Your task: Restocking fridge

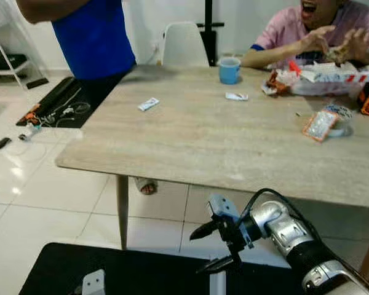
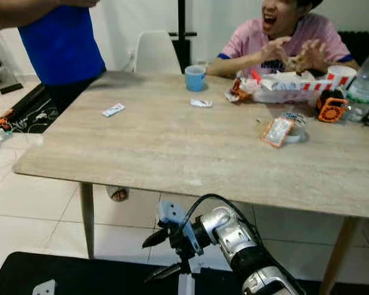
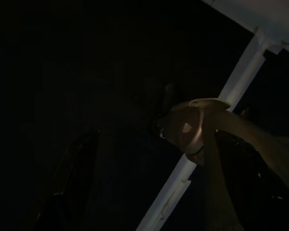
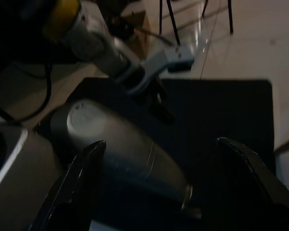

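Hovering near table (image 1: 190, 147) edge, right gripper (image 1: 212, 249) released, empty. Likely stock: clear bottle (image 2: 364, 86) far right, slippery, light; grasp mid-body. Left gripper state: cannot tell.

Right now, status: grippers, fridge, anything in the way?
Right gripper open, empty, low before table. Left gripper open, moving, dark. Fridge unseen. Two people at table.

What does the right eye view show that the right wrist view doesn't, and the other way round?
Right eye view: a wooden table with a blue cup and snack wrappers, a person in blue and a person in pink. Right wrist view: a silver robot limb close before the claw, and thin chair legs on tiled floor. Both: the open right claw and a black mat.
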You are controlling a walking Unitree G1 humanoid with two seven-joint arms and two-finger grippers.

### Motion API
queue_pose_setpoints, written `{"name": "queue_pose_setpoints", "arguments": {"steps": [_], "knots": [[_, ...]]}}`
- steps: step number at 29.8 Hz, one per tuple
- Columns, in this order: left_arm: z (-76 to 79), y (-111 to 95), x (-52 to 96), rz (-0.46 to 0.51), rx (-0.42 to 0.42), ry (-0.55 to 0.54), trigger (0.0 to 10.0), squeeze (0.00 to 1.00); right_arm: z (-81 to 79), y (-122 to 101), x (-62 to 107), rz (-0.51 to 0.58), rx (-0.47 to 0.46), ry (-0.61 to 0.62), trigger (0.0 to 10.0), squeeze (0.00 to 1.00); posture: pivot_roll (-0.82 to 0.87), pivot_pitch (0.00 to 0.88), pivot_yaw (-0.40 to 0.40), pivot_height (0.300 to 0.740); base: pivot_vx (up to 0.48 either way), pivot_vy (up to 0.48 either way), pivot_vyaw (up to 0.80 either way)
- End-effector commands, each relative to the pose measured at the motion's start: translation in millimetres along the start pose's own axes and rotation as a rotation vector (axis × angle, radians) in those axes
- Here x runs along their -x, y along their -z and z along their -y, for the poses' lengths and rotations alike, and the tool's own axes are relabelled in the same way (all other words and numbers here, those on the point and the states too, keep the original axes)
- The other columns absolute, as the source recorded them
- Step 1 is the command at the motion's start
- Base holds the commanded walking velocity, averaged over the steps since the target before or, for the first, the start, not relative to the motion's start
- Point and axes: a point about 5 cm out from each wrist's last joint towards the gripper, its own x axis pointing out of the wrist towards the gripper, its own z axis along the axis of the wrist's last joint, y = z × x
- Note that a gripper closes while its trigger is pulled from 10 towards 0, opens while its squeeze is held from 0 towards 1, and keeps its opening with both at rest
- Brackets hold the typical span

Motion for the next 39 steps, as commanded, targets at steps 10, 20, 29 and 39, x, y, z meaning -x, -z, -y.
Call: {"name": "queue_pose_setpoints", "arguments": {"steps": [10, 20, 29, 39], "knots": [[-6.5, 3, 1.3, -0.008, -0.032, -0.034, 10.0, 0.00, 25.4, -22, 1.8, 0.168, 0.023, 0.273, 10.0, 0.00, 0.01, 0.000, 0.040, 0.740, -0.405, 0.000, 0.00], [-22.3, -1, 4.5, 0.014, -0.047, -0.086, 10.0, 0.00, 34.0, -35, 2.5, 0.214, 0.035, 0.383, 10.0, 0.00, 0.01, 0.000, 0.030, 0.740, 0.000, -0.224, 0.00], [-20.8, 4, 4.6, 0.017, -0.005, -0.082, 10.0, 0.00, 40.3, -44, 6.3, 0.256, 0.053, 0.431, 10.0, 0.00, 0.02, 0.009, 0.023, 0.740, 0.000, -0.097, 0.00], [-7.7, 9, 2.6, 0.018, -0.015, -0.038, 10.0, 0.00, 52.1, -120, 29.1, 0.694, 0.045, 0.459, 10.0, 0.00, 0.04, 0.004, -0.008, 0.740, 0.000, 0.000, 0.00]]}}
